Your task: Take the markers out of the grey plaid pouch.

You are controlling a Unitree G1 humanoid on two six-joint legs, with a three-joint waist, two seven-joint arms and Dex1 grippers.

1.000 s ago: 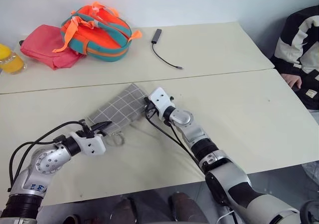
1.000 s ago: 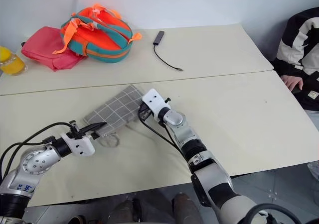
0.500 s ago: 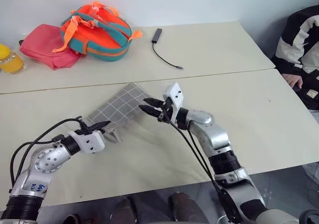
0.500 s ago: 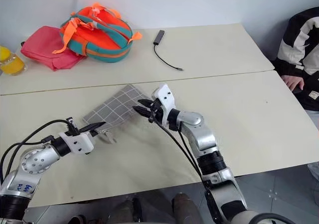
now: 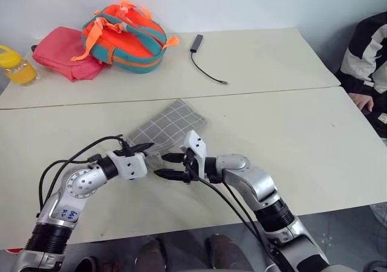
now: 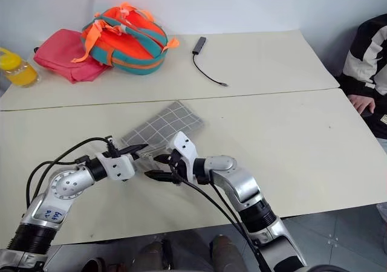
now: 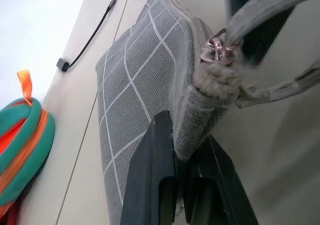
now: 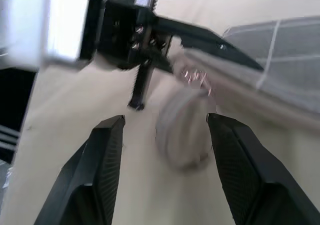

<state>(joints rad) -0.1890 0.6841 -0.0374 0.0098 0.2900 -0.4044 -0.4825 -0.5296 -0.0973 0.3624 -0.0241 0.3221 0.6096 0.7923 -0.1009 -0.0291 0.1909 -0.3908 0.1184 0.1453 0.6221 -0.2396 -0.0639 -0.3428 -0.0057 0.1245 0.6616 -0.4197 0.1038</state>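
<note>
Since the earlier frames the right gripper [image 5: 169, 166] pulls back toward the desk's near edge, fingers apart, beside the left gripper [image 7: 181, 150], clamped on the pouch [image 5: 168, 126] corner mid-desk. Soft, light, floppy grey grid fabric; its loop probably offers the best hold.
</note>
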